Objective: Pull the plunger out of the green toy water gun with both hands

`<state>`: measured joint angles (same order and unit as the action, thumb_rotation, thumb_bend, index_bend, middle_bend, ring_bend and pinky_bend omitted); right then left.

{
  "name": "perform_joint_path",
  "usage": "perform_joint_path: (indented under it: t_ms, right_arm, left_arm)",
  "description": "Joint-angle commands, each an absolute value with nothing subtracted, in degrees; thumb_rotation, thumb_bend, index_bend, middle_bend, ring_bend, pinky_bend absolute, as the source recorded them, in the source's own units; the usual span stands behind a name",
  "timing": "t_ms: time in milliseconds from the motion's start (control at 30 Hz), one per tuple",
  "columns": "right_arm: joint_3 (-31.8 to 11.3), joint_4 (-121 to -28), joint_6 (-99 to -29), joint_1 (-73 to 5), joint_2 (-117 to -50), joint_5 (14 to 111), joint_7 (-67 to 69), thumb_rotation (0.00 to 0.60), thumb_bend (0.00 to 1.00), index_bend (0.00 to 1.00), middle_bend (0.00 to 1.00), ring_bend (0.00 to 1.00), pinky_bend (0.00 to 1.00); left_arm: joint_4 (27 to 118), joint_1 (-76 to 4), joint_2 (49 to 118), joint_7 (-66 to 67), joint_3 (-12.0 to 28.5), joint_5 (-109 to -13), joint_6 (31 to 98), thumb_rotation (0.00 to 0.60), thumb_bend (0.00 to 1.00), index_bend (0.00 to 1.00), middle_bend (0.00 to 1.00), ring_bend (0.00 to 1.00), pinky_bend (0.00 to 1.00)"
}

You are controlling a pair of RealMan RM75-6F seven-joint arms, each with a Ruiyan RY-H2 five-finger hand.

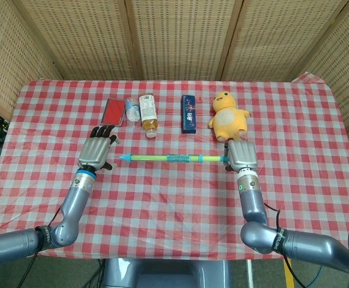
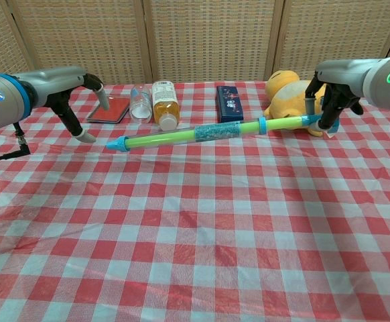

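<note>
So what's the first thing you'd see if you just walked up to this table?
Probably the long green water gun stretched across the middle of the checked table, with the right hand holding one end. The left hand is open, close to the blue tip. Behind it sits a bright yellow plush toy.

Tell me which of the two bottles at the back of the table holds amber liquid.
The larger bottle, lying next to the blue box's side. The smaller bottle beside it, by the red case, is clear.
</note>
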<state>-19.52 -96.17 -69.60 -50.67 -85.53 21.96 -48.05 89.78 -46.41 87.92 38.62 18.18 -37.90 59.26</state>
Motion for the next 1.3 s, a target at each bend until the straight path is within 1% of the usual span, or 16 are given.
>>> perform_joint_path:
  t_ms: [33, 333, 633, 833, 1167, 1300]
  right_arm:
    - [-19.36, -96.24, -69.59, -50.89, -85.48, 21.81, -48.10, 0.600, 0.55, 0.84, 1.00, 1.00, 0.78]
    - [-18.93, -96.37, -69.05, -51.32, -85.26, 21.52, -47.40, 0.600, 0.55, 0.84, 1.00, 1.00, 0.78]
    - [-18.52, -97.20, -68.85, -51.38, -84.36, 21.67, -46.35, 0.600, 0.55, 0.84, 1.00, 1.00, 0.78]
    - [-18.16, -98.01, -69.12, -51.35, -83.56, 21.74, -45.94, 0.600, 0.55, 0.84, 1.00, 1.00, 0.78]
    - [-17.49, -98.75, -68.95, -51.12, -82.76, 21.83, -44.92, 0.600, 0.55, 0.84, 1.00, 1.00, 0.78]
    - [-17.31, -98.92, -69.14, -51.01, -82.36, 21.98, -44.60, 0.600, 0.55, 0.84, 1.00, 1.00, 0.78]
  left_arm:
    - [89.27, -47.67, 89.03, 39.41, 17.70, -36.83, 59.26, 0.600, 0.19, 0.33, 0.00, 0.00, 0.00]
    - [87.27, -50.16, 91.42, 40.21, 17.39, -34.61, 59.62, 0.600, 0.19, 0.37, 0.00, 0.00, 0.00]
    - [84.33, -52.67, 94.06, 41.17, 16.84, -31.25, 58.71, 0.600, 0.19, 0.36, 0.00, 0.00, 0.00]
    - [83.06, -53.63, 95.42, 40.98, 16.44, -30.55, 58.73, 0.600, 0.19, 0.38, 0.00, 0.00, 0.00]
    - [81.12, -54.35, 97.49, 40.15, 16.03, -31.22, 59.66, 0.600, 0.33, 0.49, 0.00, 0.00, 0.00]
    - [81.01, -54.39, 97.70, 40.19, 15.80, -31.33, 59.98, 0.600, 0.35, 0.51, 0.00, 0.00, 0.00]
